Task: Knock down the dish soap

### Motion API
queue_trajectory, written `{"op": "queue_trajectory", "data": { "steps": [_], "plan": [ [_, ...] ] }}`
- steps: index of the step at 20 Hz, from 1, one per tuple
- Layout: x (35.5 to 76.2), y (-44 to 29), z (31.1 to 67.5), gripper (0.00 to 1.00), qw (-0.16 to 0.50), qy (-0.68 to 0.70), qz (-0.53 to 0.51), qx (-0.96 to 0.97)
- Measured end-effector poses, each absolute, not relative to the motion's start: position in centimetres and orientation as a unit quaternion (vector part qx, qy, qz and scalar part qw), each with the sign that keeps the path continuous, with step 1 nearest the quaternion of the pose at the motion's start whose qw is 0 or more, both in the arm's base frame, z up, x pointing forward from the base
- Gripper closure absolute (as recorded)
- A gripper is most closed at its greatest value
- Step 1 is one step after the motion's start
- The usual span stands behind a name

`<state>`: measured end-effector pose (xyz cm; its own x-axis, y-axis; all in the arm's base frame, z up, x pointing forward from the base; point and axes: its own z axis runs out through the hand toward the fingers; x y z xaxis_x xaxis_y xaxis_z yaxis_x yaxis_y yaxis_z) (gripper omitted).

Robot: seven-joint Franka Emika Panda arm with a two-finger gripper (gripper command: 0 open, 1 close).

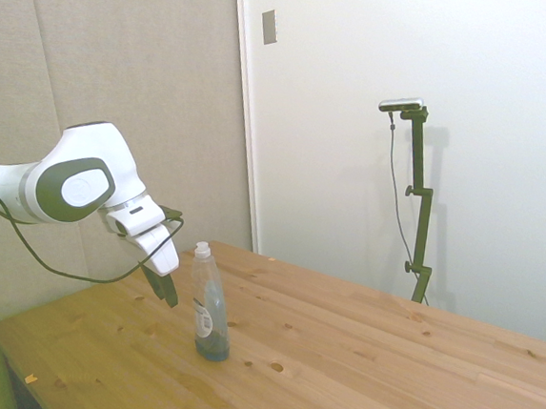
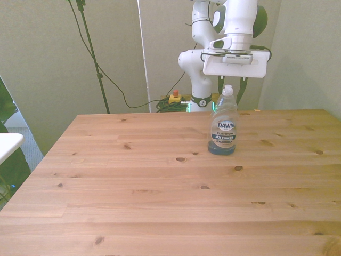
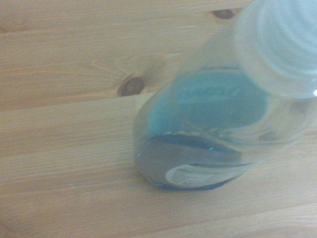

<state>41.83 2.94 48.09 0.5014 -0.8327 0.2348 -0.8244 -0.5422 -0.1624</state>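
From the side and front we see the gripper (image 1: 166, 289) beside the dish soap (image 1: 210, 306); our wrist camera looks closely down on it.

Dish soap (image 2: 223, 124) stood upright on the worktop (image 2: 160, 181), toward the front view's right and far edge. Slim clear bottle, white cap, white-blue label, blue liquid pooled low at its base. Not yet toppled.

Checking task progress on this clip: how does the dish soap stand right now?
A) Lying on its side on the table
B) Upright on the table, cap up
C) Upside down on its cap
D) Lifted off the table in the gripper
B: the dish soap stands upright on the table, with the gripper beside it, not holding it.
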Motion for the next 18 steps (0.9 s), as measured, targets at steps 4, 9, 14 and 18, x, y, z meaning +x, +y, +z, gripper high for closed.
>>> {"op": "queue_trajectory", "data": {
  "steps": [4,9,14,18],
  "plan": [
    [42.0,1.2,48.3,1.0,0.005,0.487,-0.153,-0.86],
    [43.3,0.2,48.5,1.0,0.005,0.491,-0.168,-0.855],
    [46.5,0.4,48.3,1.0,0.012,0.497,-0.184,-0.848],
    [50.5,0.7,48.0,1.0,0.019,0.505,-0.201,-0.839]
  ]
}}
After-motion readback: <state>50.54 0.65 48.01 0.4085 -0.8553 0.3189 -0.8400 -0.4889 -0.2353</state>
